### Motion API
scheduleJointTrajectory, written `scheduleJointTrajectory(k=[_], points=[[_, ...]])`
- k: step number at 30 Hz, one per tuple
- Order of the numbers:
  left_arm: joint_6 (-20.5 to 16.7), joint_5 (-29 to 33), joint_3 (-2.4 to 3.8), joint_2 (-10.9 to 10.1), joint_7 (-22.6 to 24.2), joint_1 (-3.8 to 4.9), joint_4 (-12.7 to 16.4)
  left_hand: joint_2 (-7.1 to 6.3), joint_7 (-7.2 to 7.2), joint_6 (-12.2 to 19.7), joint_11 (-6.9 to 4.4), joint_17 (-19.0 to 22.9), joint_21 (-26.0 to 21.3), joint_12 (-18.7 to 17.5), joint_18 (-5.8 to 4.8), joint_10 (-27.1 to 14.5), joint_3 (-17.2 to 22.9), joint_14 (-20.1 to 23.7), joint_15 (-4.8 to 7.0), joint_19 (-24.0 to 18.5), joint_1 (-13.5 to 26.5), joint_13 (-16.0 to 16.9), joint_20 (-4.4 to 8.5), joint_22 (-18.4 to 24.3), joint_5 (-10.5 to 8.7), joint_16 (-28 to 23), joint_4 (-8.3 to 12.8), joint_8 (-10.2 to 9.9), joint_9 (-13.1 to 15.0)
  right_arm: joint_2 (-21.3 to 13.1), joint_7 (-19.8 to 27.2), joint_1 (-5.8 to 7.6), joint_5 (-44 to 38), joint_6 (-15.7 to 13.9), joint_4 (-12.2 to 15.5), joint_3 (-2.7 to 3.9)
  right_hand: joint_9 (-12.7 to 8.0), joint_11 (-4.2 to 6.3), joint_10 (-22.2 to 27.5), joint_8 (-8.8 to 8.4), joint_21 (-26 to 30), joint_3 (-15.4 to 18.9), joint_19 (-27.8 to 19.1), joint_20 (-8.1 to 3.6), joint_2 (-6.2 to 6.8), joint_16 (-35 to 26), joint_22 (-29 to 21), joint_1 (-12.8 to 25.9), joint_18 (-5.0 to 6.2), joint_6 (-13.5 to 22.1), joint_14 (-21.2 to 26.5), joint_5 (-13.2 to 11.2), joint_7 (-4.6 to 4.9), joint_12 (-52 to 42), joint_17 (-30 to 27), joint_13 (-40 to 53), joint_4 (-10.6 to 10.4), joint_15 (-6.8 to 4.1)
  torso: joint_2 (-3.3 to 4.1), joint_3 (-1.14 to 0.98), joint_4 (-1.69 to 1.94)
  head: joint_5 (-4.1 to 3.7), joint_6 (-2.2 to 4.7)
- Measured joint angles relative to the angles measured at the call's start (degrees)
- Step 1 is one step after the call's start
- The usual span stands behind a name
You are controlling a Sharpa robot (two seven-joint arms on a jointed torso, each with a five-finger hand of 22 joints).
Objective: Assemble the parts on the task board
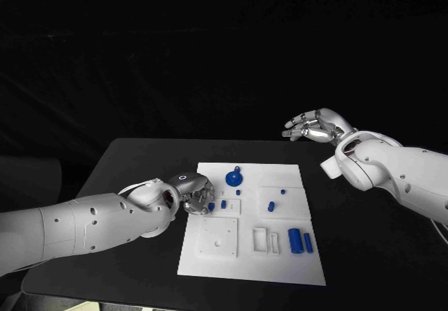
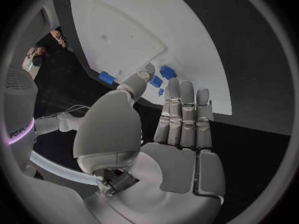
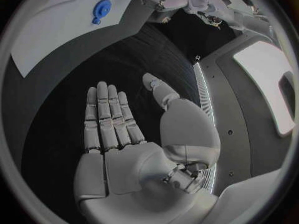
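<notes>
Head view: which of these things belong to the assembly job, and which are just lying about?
For the job:
white board
round blue part
blue cylinders
small blue pegs
left hand, over the board's left edge
right hand, raised off the board

Lying about:
black table, nothing else on it

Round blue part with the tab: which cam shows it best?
Head view: the round blue part lies whole and unobstructed at the task board's far end. Right wrist view catches it near the circle's rim, distorted. I can't pick it out in the left wrist view.
</notes>
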State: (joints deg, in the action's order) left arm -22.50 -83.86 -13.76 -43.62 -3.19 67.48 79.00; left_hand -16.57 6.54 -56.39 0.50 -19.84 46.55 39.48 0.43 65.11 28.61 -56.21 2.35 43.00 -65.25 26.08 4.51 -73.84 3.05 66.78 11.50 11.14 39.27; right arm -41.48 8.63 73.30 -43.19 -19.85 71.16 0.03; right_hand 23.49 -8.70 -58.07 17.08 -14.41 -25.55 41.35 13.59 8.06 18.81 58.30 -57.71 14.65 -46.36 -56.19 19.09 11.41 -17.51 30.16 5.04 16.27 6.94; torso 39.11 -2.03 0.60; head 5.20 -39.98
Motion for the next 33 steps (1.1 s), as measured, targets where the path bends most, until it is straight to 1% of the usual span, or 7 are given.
scheduleJointTrajectory(k=[11, 14, 19, 22, 24, 26, 33], points=[[0.99, -0.62, 0.02, 0.57, -0.89, -0.10, -0.37, 0.02, 0.00, 0.00, 0.00, -0.20, 0.00, 0.00, 0.01, 0.00, 0.49, 0.00, 0.00, 0.00, -0.03, 0.15, 0.00, -0.13, 0.00, 0.00, -0.48, 0.18, -0.12, 0.02, 0.01, -0.01, 0.01, 0.01, -0.01, 0.00, -0.05, 0.00, 0.00, 0.00, 0.00, 0.00, 0.00, 0.00, 0.00, 0.00, 0.00, 0.00, 0.00, -0.01, 0.00, 0.00, -0.01, 0.00, 0.00, -0.04, 0.00, 0.00, 0.00, 0.00, 0.00, -0.05, -0.18], [1.53, -0.69, 0.02, 0.65, -1.03, -0.11, -0.37, 0.58, -0.16, -0.16, 0.00, -0.27, 0.00, 0.00, 0.00, 0.00, 0.79, 0.00, 0.00, 0.00, -0.60, 0.22, 0.00, -0.22, 0.00, 0.00, -0.48, 0.23, -0.18, 0.03, 0.01, -0.02, 0.01, 0.01, -0.01, 0.00, -0.05, 0.00, 0.00, 0.00, 0.00, 0.00, 0.00, 0.00, 0.00, 0.00, 0.00, 0.00, 0.00, -0.01, 0.00, 0.00, -0.01, 0.00, -0.04, -0.05, 0.00, 0.00, 0.00, 0.00, 0.00, -0.05, -0.24], [2.21, -0.75, 0.02, 0.72, -1.32, -0.14, -0.61, 0.68, -0.16, -0.16, 0.00, -0.31, 0.00, 0.00, 0.00, 0.00, 0.80, 0.00, 0.00, 0.00, -0.71, 0.23, 0.00, -0.29, 0.00, 0.00, -0.48, 0.23, -0.18, 0.03, 0.01, -0.02, 0.02, 0.02, -0.01, 0.00, -0.05, 0.00, 0.00, 0.00, 0.00, 0.00, 0.00, 0.00, 0.00, 0.00, 0.00, 0.00, 0.00, -0.02, 0.00, 0.00, -0.01, 0.00, -0.05, -0.05, 0.00, 0.00, 0.00, -0.03, 0.00, -0.08, -0.26], [2.57, -0.77, 0.02, 0.72, -1.57, -0.14, -0.60, 1.29, 0.03, -0.36, -0.21, -0.40, 0.01, 0.00, 0.01, 0.21, 1.11, 0.00, 0.00, 0.26, -1.33, 0.31, 0.00, -0.40, 0.00, 0.00, -0.48, 0.23, -0.17, 0.04, 0.01, -0.02, 0.04, 0.02, -0.05, 0.00, -0.05, 0.00, 0.00, 0.00, 0.00, 0.00, 0.00, 0.00, 0.00, 0.00, 0.00, 0.00, 0.00, -0.02, 0.00, 0.00, -0.02, 0.00, -0.05, -0.07, 0.00, 0.00, 0.00, -0.03, 0.00, -0.08, -0.29], [2.82, -0.78, 0.03, 0.76, -1.77, -0.14, -0.59, 1.35, -0.12, -0.51, -0.11, -0.42, 0.01, 0.00, 0.01, 0.49, 1.11, -0.20, 0.20, 0.53, -1.39, 0.36, 0.10, -0.42, 0.00, 0.00, -0.48, 0.23, -0.17, 0.05, 0.01, -0.02, 0.05, 0.02, -0.06, 0.00, -0.04, 0.00, 0.00, 0.00, 0.00, 0.00, 0.00, 0.00, 0.00, 0.00, 0.00, 0.00, 0.00, -0.02, 0.00, 0.00, -0.02, 0.00, -0.05, -0.10, 0.00, 0.00, 0.00, -0.03, -0.01, -0.08, -0.30], [3.13, -0.79, 0.04, 0.85, -1.97, -0.14, -0.61, 1.75, -0.12, -0.51, -0.11, -0.44, 0.01, 0.00, 0.01, 0.49, 1.20, -0.21, 0.21, 0.53, -1.78, 0.36, 0.10, -0.49, 0.00, 0.00, -0.58, 0.36, -0.17, 0.08, 0.01, -0.02, 0.06, 0.02, -0.07, 0.00, -0.04, 0.00, 0.00, 0.00, 0.00, 0.00, 0.00, 0.00, 0.00, 0.00, 0.00, 0.00, 0.00, -0.02, 0.00, 0.00, -0.02, 0.00, -0.05, -0.10, 0.00, 0.00, -0.01, -0.03, -0.01, -0.04, -0.31], [3.89, -0.83, 0.04, 0.99, -2.41, -0.15, -0.79, 2.04, -0.12, -0.51, -0.11, -0.55, 0.01, 0.00, 0.01, 0.49, 1.42, -0.21, 0.21, 0.53, -2.07, 0.42, 0.10, -0.60, 0.00, 0.22, -0.49, 0.46, -0.22, 0.13, 0.01, -0.05, 0.10, 0.03, -0.05, 0.00, -0.10, 0.00, 0.00, 0.00, 0.00, 0.00, 0.00, 0.00, 0.00, 0.00, 0.01, 0.00, 0.00, -0.02, 0.00, 0.00, -0.02, 0.00, -0.04, -0.16, 0.00, 0.00, -0.02, -0.05, 0.00, 0.03, -0.35]])
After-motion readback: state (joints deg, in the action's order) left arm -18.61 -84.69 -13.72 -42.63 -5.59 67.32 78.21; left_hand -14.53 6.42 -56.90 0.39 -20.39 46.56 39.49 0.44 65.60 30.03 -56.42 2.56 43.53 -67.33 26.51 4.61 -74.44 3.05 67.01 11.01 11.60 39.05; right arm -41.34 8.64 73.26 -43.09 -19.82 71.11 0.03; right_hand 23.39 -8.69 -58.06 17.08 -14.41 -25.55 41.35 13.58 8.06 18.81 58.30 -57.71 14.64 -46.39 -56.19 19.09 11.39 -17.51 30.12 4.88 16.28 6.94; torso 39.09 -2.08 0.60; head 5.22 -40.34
